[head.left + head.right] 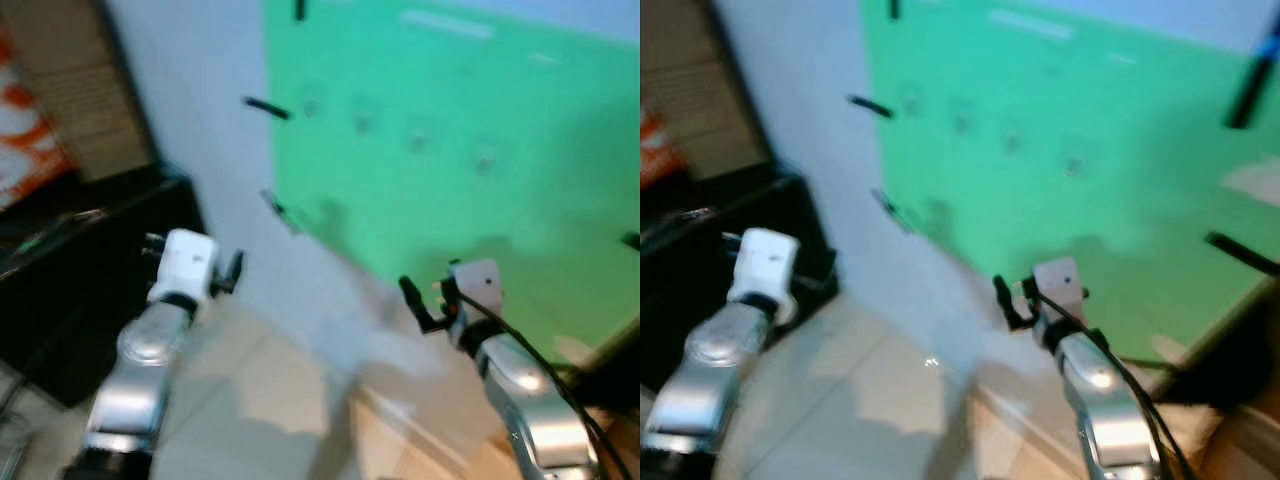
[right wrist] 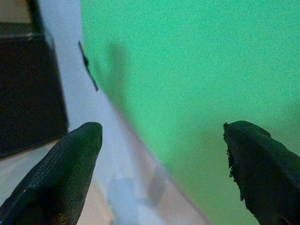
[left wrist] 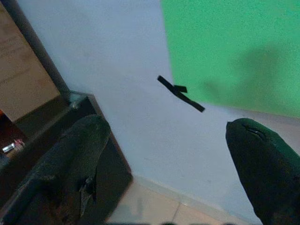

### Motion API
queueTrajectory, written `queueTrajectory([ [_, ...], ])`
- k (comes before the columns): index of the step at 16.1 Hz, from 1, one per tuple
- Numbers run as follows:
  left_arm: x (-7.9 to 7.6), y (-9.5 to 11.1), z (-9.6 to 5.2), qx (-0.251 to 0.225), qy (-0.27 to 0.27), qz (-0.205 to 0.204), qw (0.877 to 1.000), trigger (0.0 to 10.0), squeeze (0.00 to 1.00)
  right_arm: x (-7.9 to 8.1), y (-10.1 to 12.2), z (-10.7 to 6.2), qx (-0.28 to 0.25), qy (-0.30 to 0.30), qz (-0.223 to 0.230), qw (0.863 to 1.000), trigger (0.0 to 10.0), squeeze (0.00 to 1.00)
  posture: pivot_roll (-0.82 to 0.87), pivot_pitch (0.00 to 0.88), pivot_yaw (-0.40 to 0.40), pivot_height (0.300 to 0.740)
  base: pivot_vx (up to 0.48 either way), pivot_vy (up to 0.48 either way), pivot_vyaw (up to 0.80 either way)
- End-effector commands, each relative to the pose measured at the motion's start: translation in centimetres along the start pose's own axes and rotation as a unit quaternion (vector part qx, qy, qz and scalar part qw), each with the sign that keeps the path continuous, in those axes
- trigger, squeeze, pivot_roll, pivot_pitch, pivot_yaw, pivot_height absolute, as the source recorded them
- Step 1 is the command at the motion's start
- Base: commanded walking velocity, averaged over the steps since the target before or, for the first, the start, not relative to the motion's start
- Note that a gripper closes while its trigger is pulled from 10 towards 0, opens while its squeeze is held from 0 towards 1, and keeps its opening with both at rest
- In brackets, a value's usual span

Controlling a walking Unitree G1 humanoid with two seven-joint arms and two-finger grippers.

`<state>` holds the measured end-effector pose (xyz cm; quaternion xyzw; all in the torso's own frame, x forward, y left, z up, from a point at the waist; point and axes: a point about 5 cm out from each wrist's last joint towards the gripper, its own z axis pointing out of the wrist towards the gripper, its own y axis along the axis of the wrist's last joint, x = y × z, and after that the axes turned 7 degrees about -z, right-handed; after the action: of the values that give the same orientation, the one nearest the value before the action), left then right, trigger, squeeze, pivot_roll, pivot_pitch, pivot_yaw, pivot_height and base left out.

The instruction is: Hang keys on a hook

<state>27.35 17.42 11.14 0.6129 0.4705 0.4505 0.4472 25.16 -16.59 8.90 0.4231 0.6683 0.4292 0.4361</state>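
Before the green board (image 1: 450,150) — both tools empty, left tool (image 3: 168,154) and right tool (image 2: 161,159) spread wide, black cabinet (image 1: 90,280) leftward.

Green panel (image 1: 450,180) on the wall looks matt, like paper or cloth, no shine at all. Wall (image 1: 200,120) beside it is smooth and pale. Floor tiles (image 1: 260,400) have a slight gloss. Black cabinet (image 1: 90,280) on the left looks smooth. Both arms are brushed silver metal, with finely textured black fingers (image 3: 70,164).
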Motion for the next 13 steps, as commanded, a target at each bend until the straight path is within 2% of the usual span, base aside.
queueTrajectory([
  [1, 0.6, 0.7, 0.1, -0.012, 0.006, 0.01, 1.0, 10.0, 0.0, 0.0, 0.5, 0.1, -0.012, 0.0, -0.001, 1.0, 10.0, 1.0, -0.04, 0.0, 0.005, 0.74, 0.262, 0.0, 0.8],
  [4, 0.5, 0.9, 0.2, -0.017, 0.005, 0.013, 1.0, 10.0, 0.0, 0.2, 0.7, 0.2, -0.016, -0.01, 0.006, 1.0, 10.0, 1.0, -0.04, 0.0, 0.013, 0.74, 0.261, 0.0, 0.8],
  [8, 0.4, 1.2, 0.4, -0.026, 0.0, 0.016, 1.0, 10.0, 0.0, -0.4, 0.8, 0.4, -0.019, -0.058, 0.023, 0.998, 10.0, 1.0, -0.04, 0.0, 0.015, 0.74, 0.259, 0.0, 0.8],
  [10, 0.5, 1.3, 0.5, -0.029, -0.001, 0.016, 0.999, 10.0, 0.0, -0.9, 1.0, 0.4, -0.018, -0.102, 0.029, 0.994, 10.0, 1.0, -0.04, 0.0, 0.017, 0.74, 0.283, 0.0, 0.0],
  [13, 0.5, 1.4, 0.5, -0.031, -0.003, 0.016, 0.999, 10.0, 0.0, -1.2, 0.9, 0.4, -0.012, -0.125, 0.023, 0.992, 10.0, 1.0, -0.04, 0.0, 0.017, 0.74, 0.31, 0.0, 0.0],
])
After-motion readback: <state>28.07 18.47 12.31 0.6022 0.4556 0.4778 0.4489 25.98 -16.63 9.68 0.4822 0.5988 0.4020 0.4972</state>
